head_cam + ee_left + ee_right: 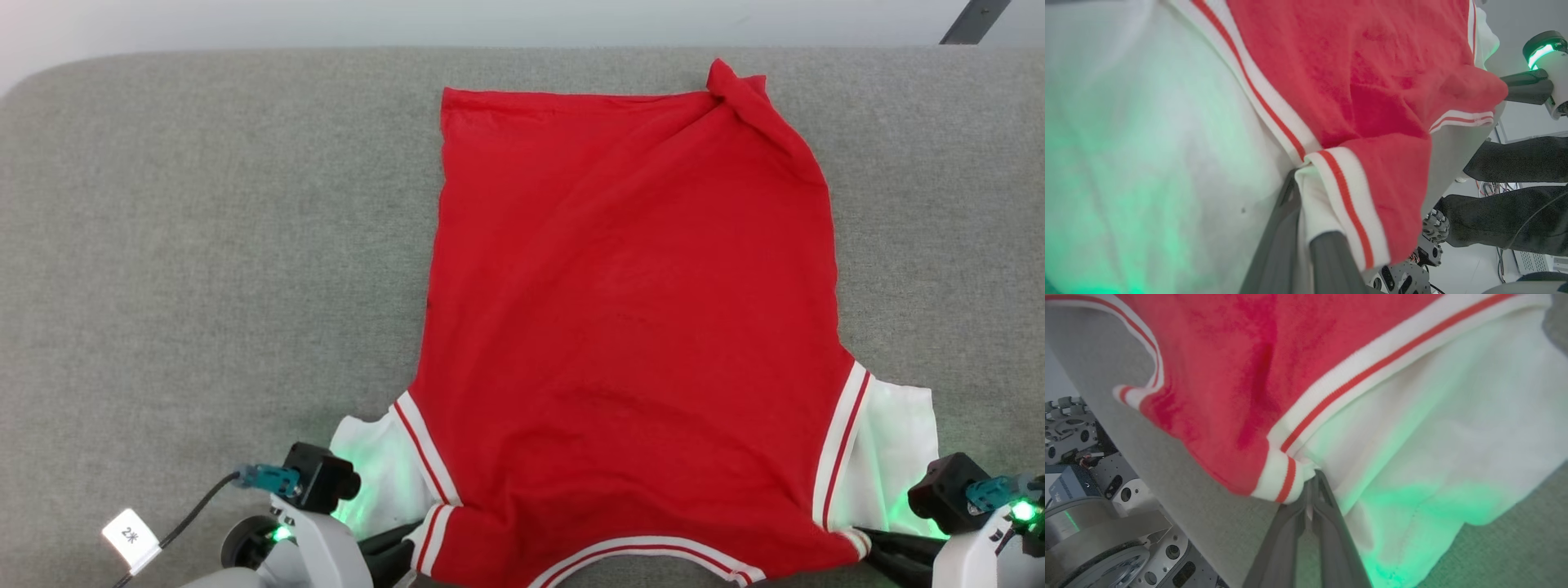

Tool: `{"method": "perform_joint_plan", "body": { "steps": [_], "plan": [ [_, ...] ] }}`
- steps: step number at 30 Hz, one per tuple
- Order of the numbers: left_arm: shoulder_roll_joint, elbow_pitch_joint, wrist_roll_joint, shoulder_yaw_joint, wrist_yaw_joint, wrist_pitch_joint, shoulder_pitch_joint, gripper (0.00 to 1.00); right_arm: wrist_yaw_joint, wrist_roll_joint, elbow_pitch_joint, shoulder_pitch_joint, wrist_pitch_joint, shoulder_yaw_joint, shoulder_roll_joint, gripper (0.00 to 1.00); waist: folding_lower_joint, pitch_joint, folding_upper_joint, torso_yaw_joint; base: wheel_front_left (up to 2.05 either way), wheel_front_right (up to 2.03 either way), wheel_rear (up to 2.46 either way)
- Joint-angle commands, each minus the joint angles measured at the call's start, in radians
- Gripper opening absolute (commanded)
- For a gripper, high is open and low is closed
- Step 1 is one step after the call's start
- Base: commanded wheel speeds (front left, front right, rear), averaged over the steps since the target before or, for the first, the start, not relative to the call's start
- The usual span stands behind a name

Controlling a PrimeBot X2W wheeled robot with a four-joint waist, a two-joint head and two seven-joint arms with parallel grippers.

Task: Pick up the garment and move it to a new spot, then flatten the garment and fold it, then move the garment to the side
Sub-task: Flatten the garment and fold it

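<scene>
Nearest the robot, the left gripper (pixel 418 529) is clamped tight on the garment (pixel 629 310) at the shoulder, where the striped armhole trim meets the white left sleeve (pixel 375 465); the left wrist view shows cloth pinched between its closed dark fingers (pixel 1331 261). Across the collar, the right gripper (pixel 864 536) is pinched just as tightly on the opposite shoulder, beside the white right sleeve (pixel 894 457), its fingers (pixel 1331 522) meeting on the trim in the right wrist view. The collar sits at the near edge of the grey padded surface (pixel 204 245), and the shoulders are held up just inside that edge. The top lies mostly flat, right of the surface's middle, collar toward the robot and hem away, so its long axis runs near to far with a slight lean. Bare grey cloth spreads wide on the left and narrower on the right. At the far end, the hem's right corner (pixel 735 90) is bunched into a twist, near the surface's far edge.
</scene>
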Motion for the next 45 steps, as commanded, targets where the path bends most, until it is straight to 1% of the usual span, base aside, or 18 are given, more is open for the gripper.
{"method": "perform_joint_plan", "body": {
  "steps": [1, 5, 8, 11, 13, 17, 19, 22, 26, 28, 30, 34, 38, 39, 40, 41, 42, 45],
  "plan": [
    [-0.016, 0.02, -0.002, 0.005, -0.004, -0.012, 0.015, 0.0, -0.001, -0.01, -0.014, 0.019, 0.009, -0.006, -0.003, 1.0, 0.0, -0.002, 0.0, 0.0, 0.0, 0.0, 0.0],
    [-0.028, 0.031, 0.008, 0.006, -0.012, -0.03, 0.016, 0.0, -0.001, 0.041, -0.109, 0.02, 0.036, -0.084, -0.065, 1.0, 0.0, -0.005, 0.0, 0.001, 0.0, 0.0, 0.0],
    [-0.036, 0.024, 0.023, 0.005, -0.008, -0.039, 0.01, 0.0, -0.001, 0.102, -0.188, 0.007, 0.071, -0.181, -0.13, 1.0, 0.0, 0.001, 0.0, 0.009, 0.0, 0.0, 0.0],
    [-0.052, 0.012, 0.047, 0.005, -0.004, -0.037, -0.013, 0.0, -0.001, 0.126, -0.215, -0.043, 0.116, -0.28, -0.177, 1.0, 0.0, 0.02, 0.0, 0.031, 0.0, 0.0, 0.0],
    [-0.065, 0.007, 0.062, 0.005, -0.001, -0.035, -0.03, 0.0, -0.001, 0.121, -0.193, -0.101, 0.148, -0.334, -0.171, 1.0, 0.0, 0.039, 0.0, 0.048, 0.0, 0.0, 0.0],
    [-0.102, 0.008, 0.087, 0.007, -0.009, -0.032, -0.07, 0.0, -0.001, 0.059, -0.069, -0.276, 0.214, -0.4, -0.077, 1.0, 0.0, 0.087, 0.0, 0.094, 0.0, 0.0, 0.0],
    [-0.124, 0.014, 0.104, 0.006, -0.016, -0.025, -0.093, 0.0, -0.001, 0.008, 0.016, -0.378, 0.247, -0.398, -0.017, 1.0, 0.0, 0.118, 0.0, 0.121, 0.0, 0.0, 0.0],
    [-0.159, 0.032, 0.125, 0.005, -0.026, -0.021, -0.128, 0.0, -0.001, -0.053, 0.146, -0.527, 0.301, -0.362, 0.055, 1.0, 0.0, 0.167, 0.0, 0.164, 0.0, 0.0, 0.0],
    [-0.212, 0.067, 0.148, 0.004, -0.045, -0.02, -0.166, 0.0, -0.001, -0.102, 0.32, -0.685, 0.368, -0.306, 0.118, 1.0, 0.0, 0.221, 0.0, 0.219, 0.0, 0.0, 0.0],
    [-0.236, 0.088, 0.159, 0.003, -0.052, -0.024, -0.181, 0.0, -0.001, -0.094, 0.378, -0.74, 0.396, -0.268, 0.149, 1.0, 0.0, 0.243, 0.0, 0.24, 0.0, 0.0, 0.0],
    [-0.246, 0.097, 0.163, 0.002, -0.053, -0.024, -0.187, 0.0, -0.001, -0.082, 0.404, -0.761, 0.412, -0.251, 0.157, 1.0, 0.0, 0.253, 0.0, 0.249, 0.0, 0.0, 0.0],
    [-0.279, 0.133, 0.178, 0.0, -0.059, -0.032, -0.202, 0.0, -0.001, -0.059, 0.467, -0.825, 0.472, -0.162, 0.163, 1.0, 0.0, 0.283, 0.0, 0.275, 0.0, 0.0, 0.0],
    [-0.29, 0.16, 0.187, -0.003, -0.062, -0.04, -0.202, 0.0, -0.001, -0.078, 0.522, -0.862, 0.469, -0.082, 0.157, 1.0, 0.0, 0.292, 0.0, 0.288, 0.0, 0.0, 0.0],
    [-0.289, 0.165, 0.188, -0.003, -0.062, -0.044, -0.203, 0.0, -0.001, -0.077, 0.54, -0.865, 0.467, -0.068, 0.16, 0.79, 0.0, 0.291, 0.0, 0.289, 0.0, 0.0, 0.0],
    [-0.287, 0.168, 0.19, -0.003, -0.062, -0.048, -0.202, 0.0, -0.001, -0.072, 0.562, -0.867, 0.465, -0.058, 0.164, 0.48, 0.0, 0.289, 0.0, 0.289, 0.0, 0.0, 0.0],
    [-0.284, 0.171, 0.19, -0.003, -0.063, -0.052, -0.201, 0.0, -0.001, -0.06, 0.579, -0.865, 0.466, -0.05, 0.171, 0.27, 0.0, 0.287, 0.0, 0.289, 0.0, 0.0, 0.0],
    [-0.281, 0.173, 0.188, -0.003, -0.063, -0.056, -0.199, 0.0, -0.001, -0.049, 0.591, -0.862, 0.463, -0.041, 0.178, 0.0, 0.0, 0.283, 0.0, 0.288, 0.0, 0.0, 0.0],
    [-0.263, 0.181, 0.18, -0.003, -0.061, -0.067, -0.192, 0.0, -0.001, -0.01, 0.615, -0.86, 0.443, -0.027, 0.178, 0.0, 0.0, 0.266, 0.0, 0.281, 0.0, 0.0, 0.0]
  ]
}}
